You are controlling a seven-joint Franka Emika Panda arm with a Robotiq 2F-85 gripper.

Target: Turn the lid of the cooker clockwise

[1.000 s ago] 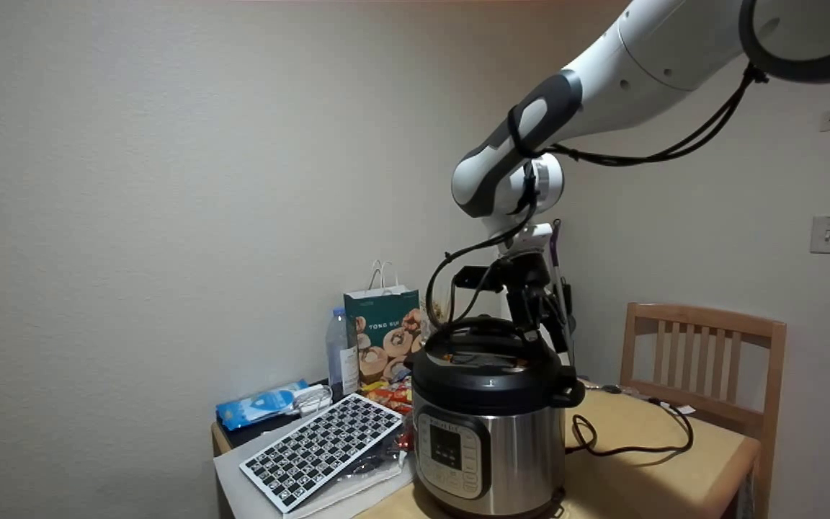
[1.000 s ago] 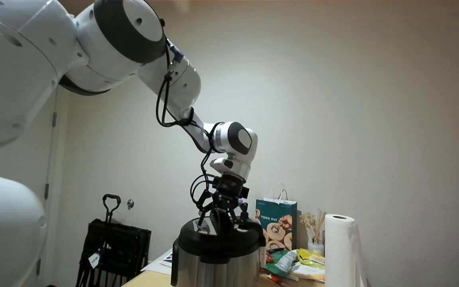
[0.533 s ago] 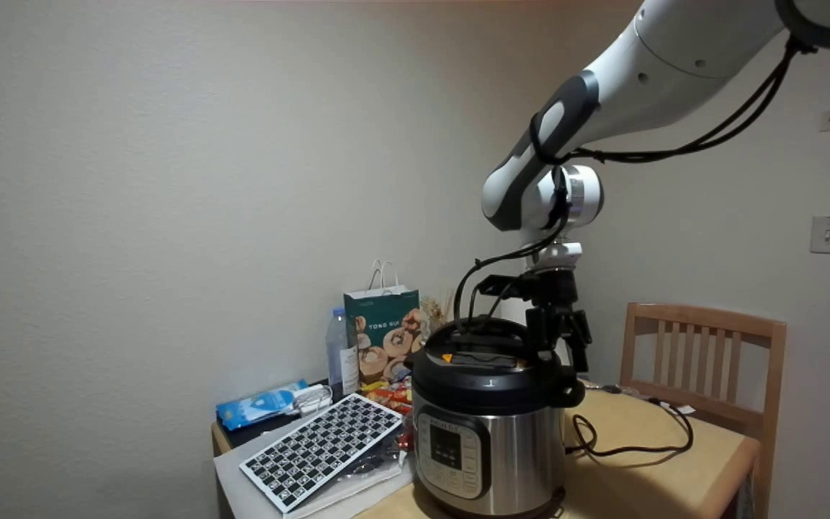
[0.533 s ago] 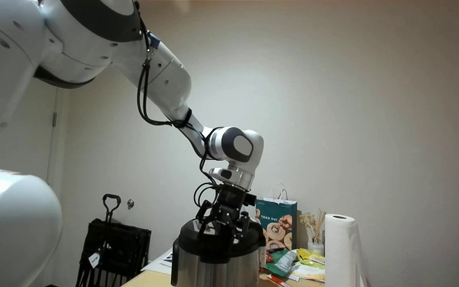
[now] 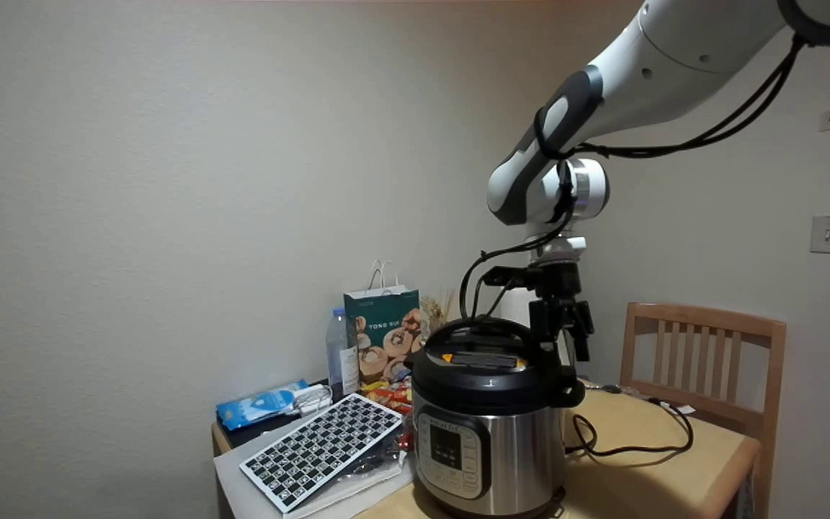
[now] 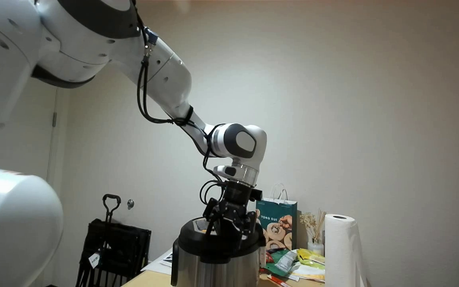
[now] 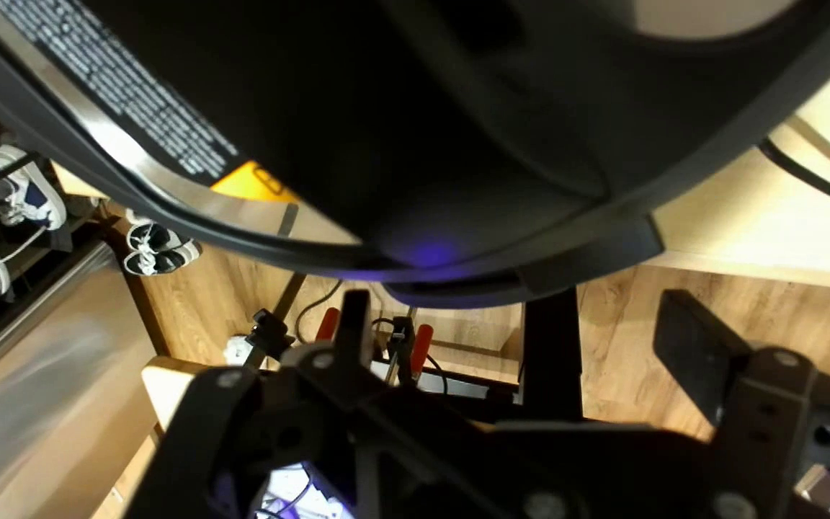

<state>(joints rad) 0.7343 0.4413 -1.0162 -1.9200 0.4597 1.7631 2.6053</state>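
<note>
The cooker [image 5: 527,461] stands upright on the table with its control panel showing; part of its steel body shows in an exterior view [image 6: 213,275]. The domed black lid [image 5: 483,382] sits on it, with a raised handle across the top. The lid also shows in an exterior view [image 6: 213,246] and fills the top of the wrist view [image 7: 357,130]. My gripper [image 5: 565,349] is beside the lid's edge, pointing down. It also shows in an exterior view [image 6: 228,231] in line with the lid. In the wrist view my gripper [image 7: 519,335] is open and empty, with fingers wide apart.
A black power cable [image 5: 638,451] lies on the table [image 5: 660,479]. A checkered board [image 5: 321,450], a green paper bag [image 5: 386,324] and a bottle [image 5: 341,349] stand or lie beside the cooker. A paper towel roll [image 6: 340,251] stands near snack bags [image 6: 287,261].
My gripper has moved sideways from over the lid's handle area toward the lid's edge, dipping and then rising slightly. The lid and cooker show no visible movement.
</note>
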